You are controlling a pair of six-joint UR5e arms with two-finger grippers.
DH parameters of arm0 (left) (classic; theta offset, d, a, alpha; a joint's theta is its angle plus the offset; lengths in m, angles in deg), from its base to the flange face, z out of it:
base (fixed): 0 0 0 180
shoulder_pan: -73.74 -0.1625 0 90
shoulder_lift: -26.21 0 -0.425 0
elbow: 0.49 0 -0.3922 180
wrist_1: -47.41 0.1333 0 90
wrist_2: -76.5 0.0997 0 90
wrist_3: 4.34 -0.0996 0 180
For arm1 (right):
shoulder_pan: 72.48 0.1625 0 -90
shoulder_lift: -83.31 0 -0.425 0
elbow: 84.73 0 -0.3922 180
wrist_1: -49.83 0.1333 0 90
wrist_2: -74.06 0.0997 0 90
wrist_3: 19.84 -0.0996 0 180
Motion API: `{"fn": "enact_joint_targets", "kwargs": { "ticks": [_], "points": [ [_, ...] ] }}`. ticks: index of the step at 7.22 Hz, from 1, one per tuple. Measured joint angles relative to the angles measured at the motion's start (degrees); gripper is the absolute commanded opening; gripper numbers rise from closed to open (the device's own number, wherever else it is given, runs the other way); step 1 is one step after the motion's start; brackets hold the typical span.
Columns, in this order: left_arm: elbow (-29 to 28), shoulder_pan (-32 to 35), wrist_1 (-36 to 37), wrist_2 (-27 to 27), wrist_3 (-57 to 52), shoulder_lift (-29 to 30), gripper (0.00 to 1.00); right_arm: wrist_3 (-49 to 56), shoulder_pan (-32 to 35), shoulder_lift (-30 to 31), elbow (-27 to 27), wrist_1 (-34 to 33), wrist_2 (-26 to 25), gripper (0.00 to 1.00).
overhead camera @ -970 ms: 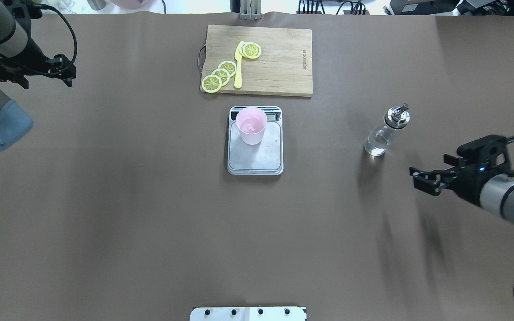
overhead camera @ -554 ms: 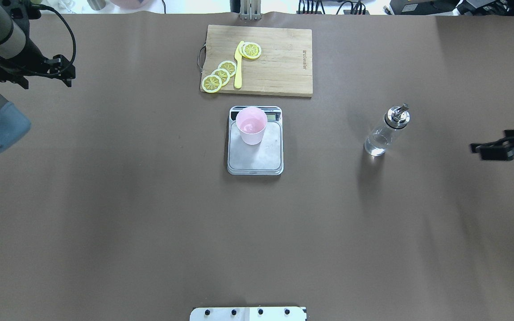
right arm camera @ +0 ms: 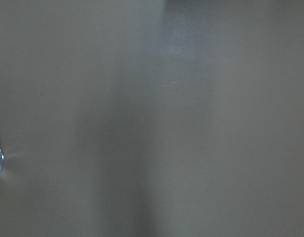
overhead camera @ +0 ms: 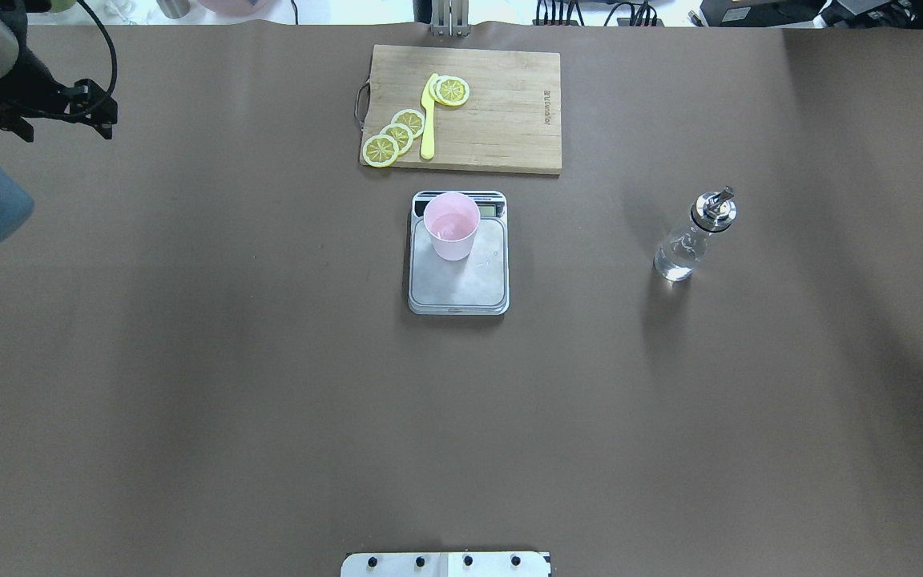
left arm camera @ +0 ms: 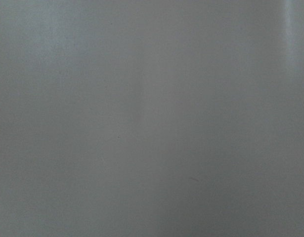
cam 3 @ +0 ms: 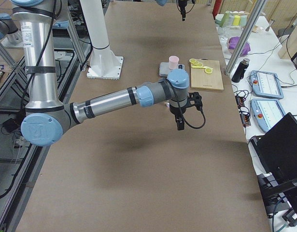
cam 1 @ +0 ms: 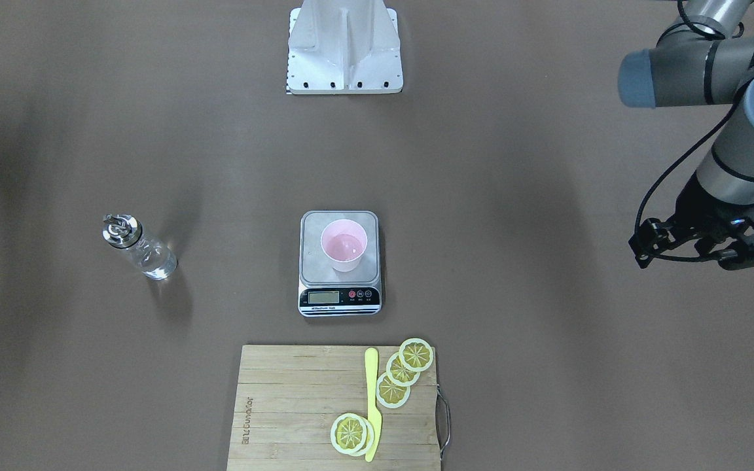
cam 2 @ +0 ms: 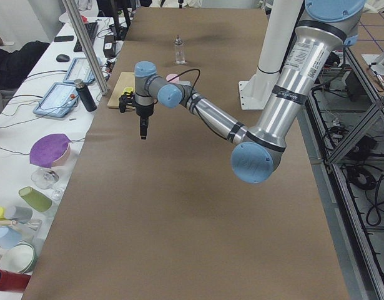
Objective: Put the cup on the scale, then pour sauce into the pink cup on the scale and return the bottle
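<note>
The pale pink cup (overhead camera: pixel 451 226) stands upright on the far part of the scale's steel platform (overhead camera: pixel 469 280), and it also shows in the front view (cam 1: pixel 343 244). The clear glass bottle (overhead camera: pixel 690 240) with its metal pourer stands upright and alone on the table to the right, with clear sauce (cam 1: pixel 153 260) low inside. My left gripper (overhead camera: pixel 101 112) hangs over the far left of the table, points down, looks open and is empty. My right gripper (cam 3: pixel 179 124) shows only in the right side view, pointing down beyond the bottle. I cannot tell whether it is open.
A bamboo cutting board (overhead camera: pixel 501 112) with lemon slices (overhead camera: pixel 397 132) and a yellow knife (overhead camera: pixel 428 120) lies just behind the scale. The robot's base plate (overhead camera: pixel 445 563) is at the near edge. The left wrist view shows only brown table cover; the right one also shows a bit of the glass bottle at its left edge.
My right arm has drawn back to the right, away from the bottle and out of the overhead view. My left gripper has moved a little further left and back. Cup and bottle have not moved.
</note>
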Motion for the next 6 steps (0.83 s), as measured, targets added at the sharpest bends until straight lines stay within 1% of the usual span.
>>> {"fn": "enact_joint_targets", "kwargs": {
  "ticks": [1,2,3,4,5,6],
  "points": [
    [-1.6,4.5,0.2,-4.1,-6.9,-1.1,0.98,0.7,1.7,-1.4,2.9,-3.0,0.4,1.0],
    [-3.7,9.8,0.2,-7.9,-15.5,-3.4,0.98,1.4,2.9,-1.5,4.5,-4.3,0.5,1.0],
    [-6.7,15.2,0.1,-10.0,-24.4,-5.9,0.98,3.0,3.8,-1.0,5.7,-4.8,0.5,1.0],
    [-10.9,20.1,-0.2,-10.8,-31.4,-7.5,0.98,5.5,4.8,-0.7,7.3,-5.2,0.8,1.0],
    [-14.6,23.6,-0.4,-11.4,-35.0,-8.1,0.98,7.3,5.8,-0.6,8.4,-6.1,1.2,1.0],
    [-16.2,25.6,-0.9,-12.2,-36.6,-9.1,0.98,8.3,6.6,0.1,8.9,-7.1,1.1,1.0]
  ]
}}
